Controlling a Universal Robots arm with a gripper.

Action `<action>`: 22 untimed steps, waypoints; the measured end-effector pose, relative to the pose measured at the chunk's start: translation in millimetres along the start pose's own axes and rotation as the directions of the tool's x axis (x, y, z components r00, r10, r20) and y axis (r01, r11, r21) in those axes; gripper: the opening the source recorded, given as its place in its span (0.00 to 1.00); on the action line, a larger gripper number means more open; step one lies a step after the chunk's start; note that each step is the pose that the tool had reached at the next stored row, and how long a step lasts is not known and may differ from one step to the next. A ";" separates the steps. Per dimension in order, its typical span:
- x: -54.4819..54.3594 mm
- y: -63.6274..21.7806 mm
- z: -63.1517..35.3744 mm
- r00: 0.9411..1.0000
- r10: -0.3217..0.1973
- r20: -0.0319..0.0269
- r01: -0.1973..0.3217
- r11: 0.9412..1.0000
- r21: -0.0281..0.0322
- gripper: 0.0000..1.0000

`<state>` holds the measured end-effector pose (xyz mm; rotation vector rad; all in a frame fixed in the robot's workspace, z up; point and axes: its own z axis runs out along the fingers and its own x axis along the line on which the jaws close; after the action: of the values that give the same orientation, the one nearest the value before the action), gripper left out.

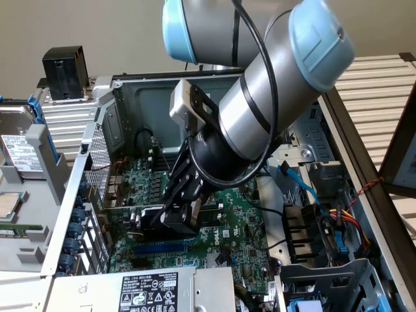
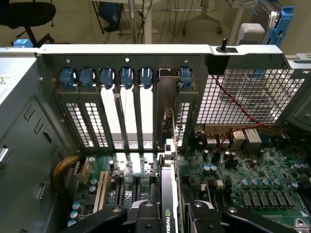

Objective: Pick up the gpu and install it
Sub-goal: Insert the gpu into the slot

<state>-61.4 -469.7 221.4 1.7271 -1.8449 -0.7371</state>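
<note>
My gripper (image 1: 177,211) reaches down into an open computer case and is shut on the gpu (image 1: 148,220), a black card standing on edge low over the green motherboard (image 1: 237,224). In the wrist view the gpu (image 2: 169,194) runs away from my gripper (image 2: 167,219), with a black finger (image 2: 145,213) pressed on each side. Its metal bracket (image 2: 166,99) stands upright against the case's rear wall, in line with an open slot bay beside the blue latches (image 2: 107,76). The card's lower edge is hidden, so I cannot tell whether it sits in the slot.
A grey power supply (image 1: 162,289) lies at the case's near edge. Cables (image 1: 328,218) and a drive cage (image 1: 328,279) fill the exterior view's right. A hard drive (image 1: 19,153) rests outside the case on the exterior view's left. A perforated vent panel (image 2: 243,94) flanks the slot bays.
</note>
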 end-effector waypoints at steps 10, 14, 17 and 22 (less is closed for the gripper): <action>0.9 -3.0 3.5 1.000 0.000 0.000 0.000 1.000 0.000 0.27; 1.1 -3.9 4.3 1.000 0.000 0.000 0.000 1.000 0.000 0.27; 1.1 -4.0 4.4 1.000 0.000 0.000 0.000 1.000 -0.006 0.27; 1.1 -5.5 6.0 1.000 -0.002 0.002 0.002 1.000 -0.007 0.27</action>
<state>-61.6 -470.8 213.2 1.7247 -1.8408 -0.7455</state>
